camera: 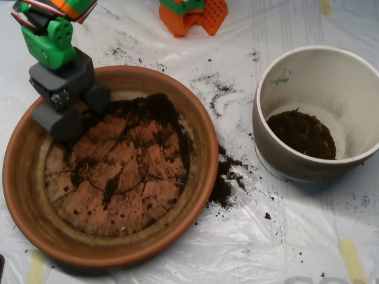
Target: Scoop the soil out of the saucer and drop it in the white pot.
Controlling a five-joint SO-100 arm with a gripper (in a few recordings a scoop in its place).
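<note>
The terracotta saucer (pixel 23 177) fills the left of the overhead view. Dark soil (pixel 155 112) lies in a band along the upper right of its grooved bottom, with thinner smears toward the middle. My grey scoop (pixel 77 109) sits at the saucer's upper left, its two shells spread apart and down near the dish, touching the soil band's left end. Green and orange arm parts rise above it. The white pot (pixel 355 77) stands at the right with a dark patch of soil (pixel 301 133) on its bottom and a small green mark near its rim.
Spilled soil (pixel 225 183) lies on the clear plastic sheet between saucer and pot, with more crumbs scattered (pixel 216 89) above. An orange and green base (pixel 192 15) stands at the top centre. Yellow tape strips (pixel 352 260) mark the sheet.
</note>
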